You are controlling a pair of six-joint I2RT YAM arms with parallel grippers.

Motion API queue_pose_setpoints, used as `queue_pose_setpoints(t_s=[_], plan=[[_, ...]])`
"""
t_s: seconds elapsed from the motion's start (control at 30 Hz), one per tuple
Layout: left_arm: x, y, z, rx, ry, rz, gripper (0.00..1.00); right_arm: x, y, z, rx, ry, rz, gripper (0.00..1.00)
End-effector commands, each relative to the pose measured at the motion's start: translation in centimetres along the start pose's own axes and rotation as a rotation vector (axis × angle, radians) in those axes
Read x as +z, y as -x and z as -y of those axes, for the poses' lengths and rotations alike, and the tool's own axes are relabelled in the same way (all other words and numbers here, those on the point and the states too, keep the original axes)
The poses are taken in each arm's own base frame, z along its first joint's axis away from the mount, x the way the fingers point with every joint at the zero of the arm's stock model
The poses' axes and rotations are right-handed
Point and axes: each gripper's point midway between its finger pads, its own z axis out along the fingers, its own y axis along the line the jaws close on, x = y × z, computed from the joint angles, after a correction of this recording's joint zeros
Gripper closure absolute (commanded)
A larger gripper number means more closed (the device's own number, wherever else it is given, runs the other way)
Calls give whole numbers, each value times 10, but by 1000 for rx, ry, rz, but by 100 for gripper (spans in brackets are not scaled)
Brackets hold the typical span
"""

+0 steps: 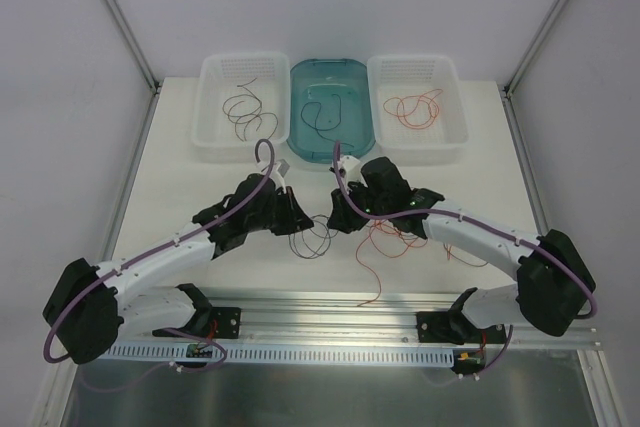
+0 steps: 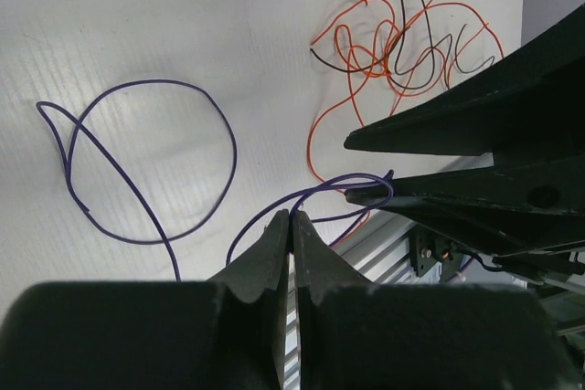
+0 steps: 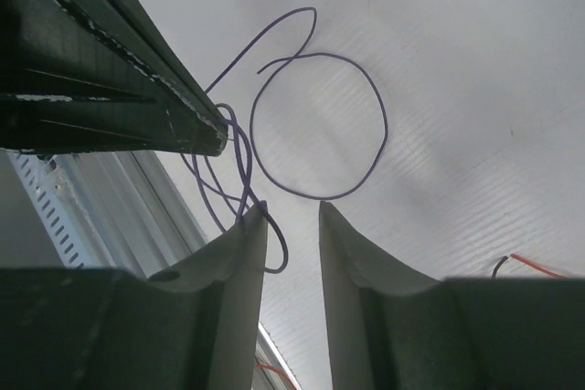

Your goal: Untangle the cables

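A teal bin (image 1: 330,65) is sitting at the white table's (image 1: 175,177) far edge. One clear basket (image 1: 225,147) is standing just left of the teal bin, a second clear basket (image 1: 420,150) just right of it.

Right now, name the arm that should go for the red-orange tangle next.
Right. The right gripper is open, with the red-orange cables lying beside its arm; the left gripper is shut, apparently on the purple cable.
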Motion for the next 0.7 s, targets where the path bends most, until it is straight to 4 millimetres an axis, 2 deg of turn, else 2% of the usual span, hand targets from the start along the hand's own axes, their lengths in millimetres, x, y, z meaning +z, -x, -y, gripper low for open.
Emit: queue_pose_setpoints(t_s=[0.0, 0.03, 0.1, 0.13, 0.23, 0.37, 0.4, 0.47, 0.57, 0.67], plan=[[-1, 6, 22, 49, -62, -5, 100, -1, 32, -13, -56, 43, 80, 68], [-1, 6, 21, 50, -60, -7, 100, 1, 33, -13, -54, 42, 83, 77], [0, 6, 20, 53, -54, -5, 100, 1, 37, -9, -44, 21, 101, 86], [0, 6, 18, 50, -47, 0, 100, 1, 37, -8, -36, 9, 108, 93], [-2, 9, 5, 23, 4, 46, 100, -7, 40, 5, 15, -79, 149, 99], [-8, 16, -18, -53, 94, 137, 100, -33, 43, 31, 119, -245, 248, 99], [-8, 13, -26, -69, 118, 143, 100, -47, 48, 31, 159, -267, 296, 99], [-11, 17, -34, -102, 145, 179, 100, -58, 41, 48, 220, -376, 330, 99], [-13, 18, -39, -126, 162, 206, 100, -76, 34, 61, 335, -468, 389, 99], [-17, 22, -42, -150, 173, 238, 100, -86, 15, 76, 492, -566, 419, 99]])
